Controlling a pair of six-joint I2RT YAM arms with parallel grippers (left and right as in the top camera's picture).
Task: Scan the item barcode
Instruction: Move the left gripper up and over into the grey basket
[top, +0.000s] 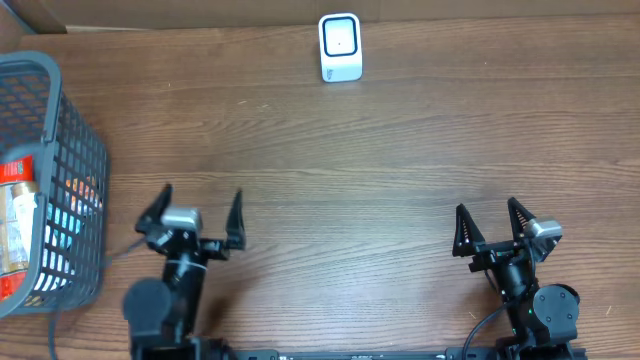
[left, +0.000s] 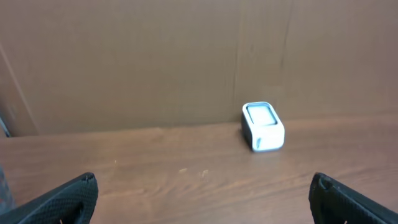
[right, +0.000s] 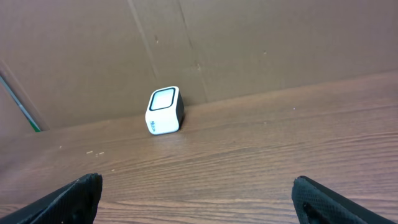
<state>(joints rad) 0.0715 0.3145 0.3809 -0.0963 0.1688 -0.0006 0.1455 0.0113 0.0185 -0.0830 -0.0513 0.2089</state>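
Observation:
A small white scanner (top: 340, 47) with a dark-framed window stands at the table's far edge; it also shows in the left wrist view, scanner (left: 263, 126), and in the right wrist view, scanner (right: 165, 111). Packaged items (top: 20, 215) lie inside the grey basket (top: 70, 130) at the left. My left gripper (top: 200, 212) is open at the near left, nothing between its fingers. My right gripper (top: 490, 222) is open at the near right, also with nothing in it. Both point toward the scanner, far from it.
A cardboard wall (left: 186, 56) rises behind the table's far edge. The basket reaches past the left edge of the overhead view. Brown wood tabletop (top: 350, 180) lies between the grippers and the scanner.

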